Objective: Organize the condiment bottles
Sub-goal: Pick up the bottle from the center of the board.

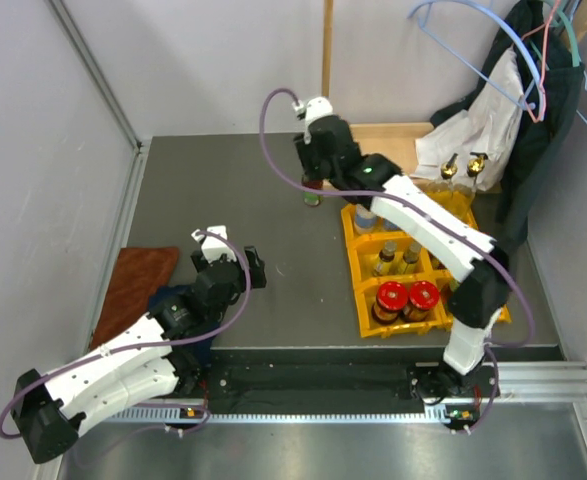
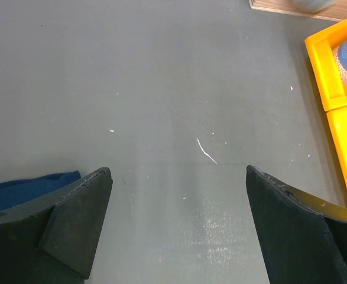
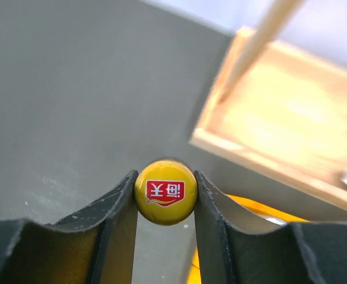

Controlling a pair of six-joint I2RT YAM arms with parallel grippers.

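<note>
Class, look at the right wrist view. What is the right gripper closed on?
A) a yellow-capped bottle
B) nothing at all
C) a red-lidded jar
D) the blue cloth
A: the right gripper has its jaws pressed against both sides of the yellow-capped bottle, whose round cap with a red label fills the gap between them.

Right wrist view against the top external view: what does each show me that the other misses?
Only the right wrist: a yellow cap with a red label, pinched between the right pincer's fingers. Only the top external: the left pincer open and holding nothing, two red-lidded jars in the yellow bin, and two gold-stoppered bottles behind it. Both: the right pincer shut on one bottle, part of the bin, and the wooden tray beyond.
</note>
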